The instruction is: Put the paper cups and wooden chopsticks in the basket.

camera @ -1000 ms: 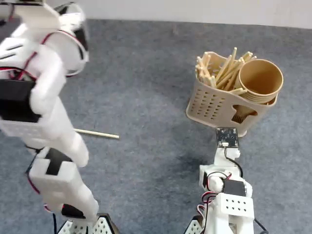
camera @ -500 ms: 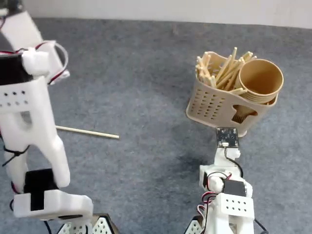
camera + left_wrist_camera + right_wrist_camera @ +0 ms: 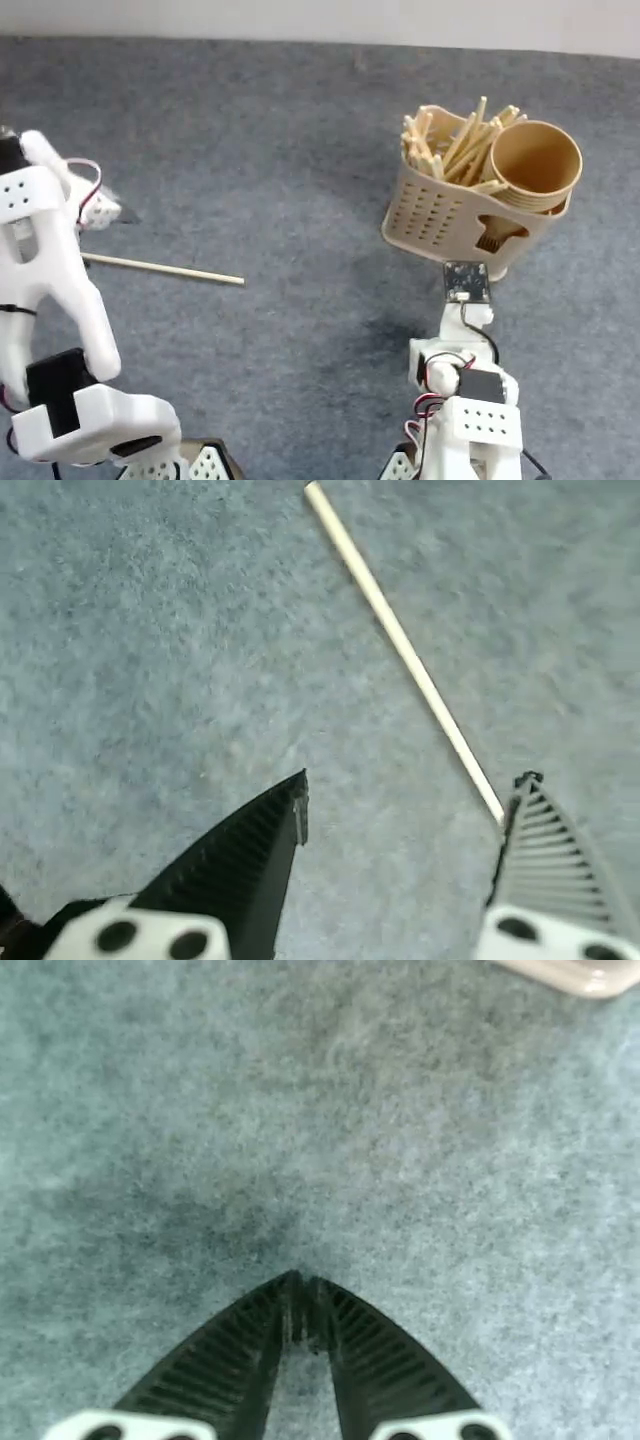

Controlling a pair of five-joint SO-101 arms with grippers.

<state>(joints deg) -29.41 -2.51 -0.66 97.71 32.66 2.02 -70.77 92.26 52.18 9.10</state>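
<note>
One thin pale wooden chopstick (image 3: 165, 268) lies loose on the grey carpeted surface (image 3: 300, 130), well apart from the beige perforated plastic basket (image 3: 440, 215), which already holds tan paper cups (image 3: 535, 165) and a bundle of chopsticks (image 3: 450, 140). The step in hand looks like grasping that stick: the left end effector (image 3: 410, 785) hangs over it, jaws spread, one tip just beside the stick's end. Next it should straddle the stick and close. The right end effector (image 3: 303, 1305) is pressed together, empty
</note>
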